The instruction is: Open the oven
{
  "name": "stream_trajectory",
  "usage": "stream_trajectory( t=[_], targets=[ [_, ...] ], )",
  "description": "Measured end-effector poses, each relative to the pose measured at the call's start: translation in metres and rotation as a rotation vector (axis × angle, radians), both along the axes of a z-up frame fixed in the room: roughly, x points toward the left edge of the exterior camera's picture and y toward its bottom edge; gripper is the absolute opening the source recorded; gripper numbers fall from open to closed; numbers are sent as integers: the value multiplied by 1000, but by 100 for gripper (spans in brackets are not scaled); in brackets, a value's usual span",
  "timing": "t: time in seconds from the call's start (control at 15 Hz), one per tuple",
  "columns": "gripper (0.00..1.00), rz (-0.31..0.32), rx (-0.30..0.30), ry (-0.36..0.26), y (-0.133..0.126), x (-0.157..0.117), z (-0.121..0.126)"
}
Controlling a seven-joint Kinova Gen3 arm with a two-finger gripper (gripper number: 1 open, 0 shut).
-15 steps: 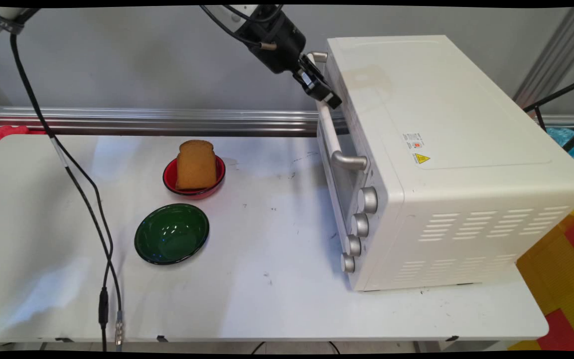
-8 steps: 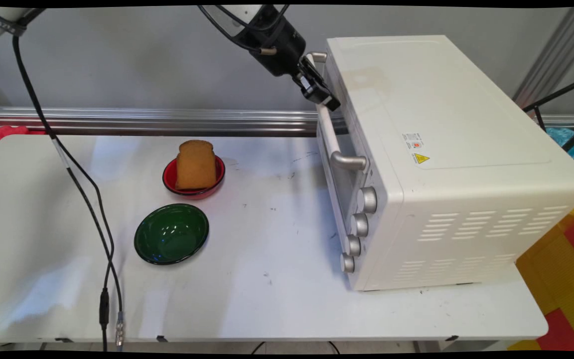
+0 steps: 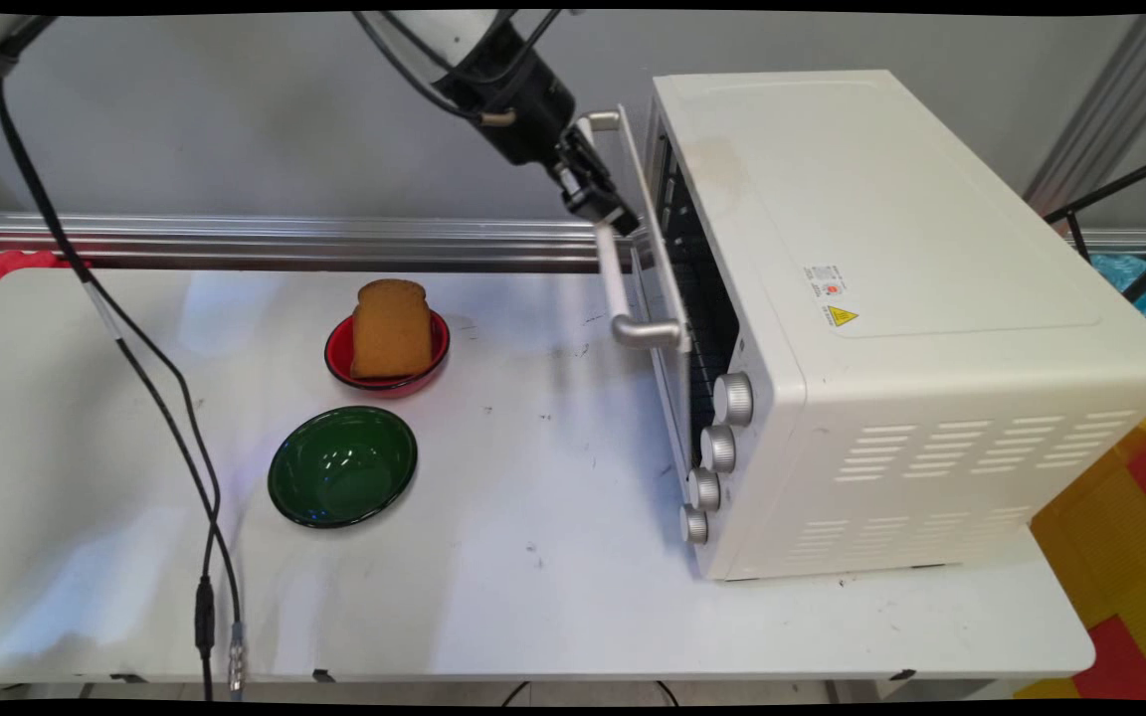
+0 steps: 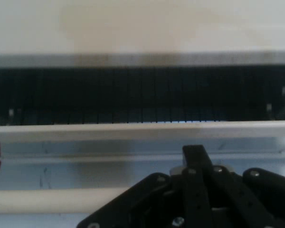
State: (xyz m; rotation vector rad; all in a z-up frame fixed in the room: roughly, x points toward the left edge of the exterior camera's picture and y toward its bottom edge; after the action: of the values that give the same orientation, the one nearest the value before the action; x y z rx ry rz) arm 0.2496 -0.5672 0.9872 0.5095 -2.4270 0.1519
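From my remote station I log one white table [image 3: 533, 597] carrying, left to right with the oven as landmark: two black cables [image 3: 135, 368] hanging well left of the oven; one red bowl [image 3: 387, 363] holding one slice of toast [image 3: 391, 327] lying tilted, left of the oven door; one green bowl [image 3: 342, 465], just nearer the camera than the red bowl and apart from it; one black gripper [image 3: 605, 211] at the oven's handle; one white toaster oven [image 3: 891, 318] on the table's right part. On the oven I count one door [image 3: 655, 229], one bar handle [image 3: 615, 273] and four knobs [image 3: 717, 449] in a column beside the door. The door faces left toward the bowls and stands ajar, its top edge tipped away from the oven body, showing a dark wire rack [image 3: 707, 308] in the gap. The handle's long axis runs along the door's front, from the wall side toward the camera. The gripper meets the handle near its middle; I cannot tell whether its fingers are closed around the bar. In the hand view the linkage [image 4: 199, 199] hides the fingertips, with the handle bar [image 4: 52, 199] passing behind it and the dark opening [image 4: 142, 95] above.
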Motion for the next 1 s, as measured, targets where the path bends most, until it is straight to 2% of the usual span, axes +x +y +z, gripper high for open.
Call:
stream_trajectory(
  t=[0.6, 1.0],
  targets=[
    [0, -6, 29, -56, 25, 33, -29],
    [0, -16, 23, -73, 32, 46, -52]
  ],
)
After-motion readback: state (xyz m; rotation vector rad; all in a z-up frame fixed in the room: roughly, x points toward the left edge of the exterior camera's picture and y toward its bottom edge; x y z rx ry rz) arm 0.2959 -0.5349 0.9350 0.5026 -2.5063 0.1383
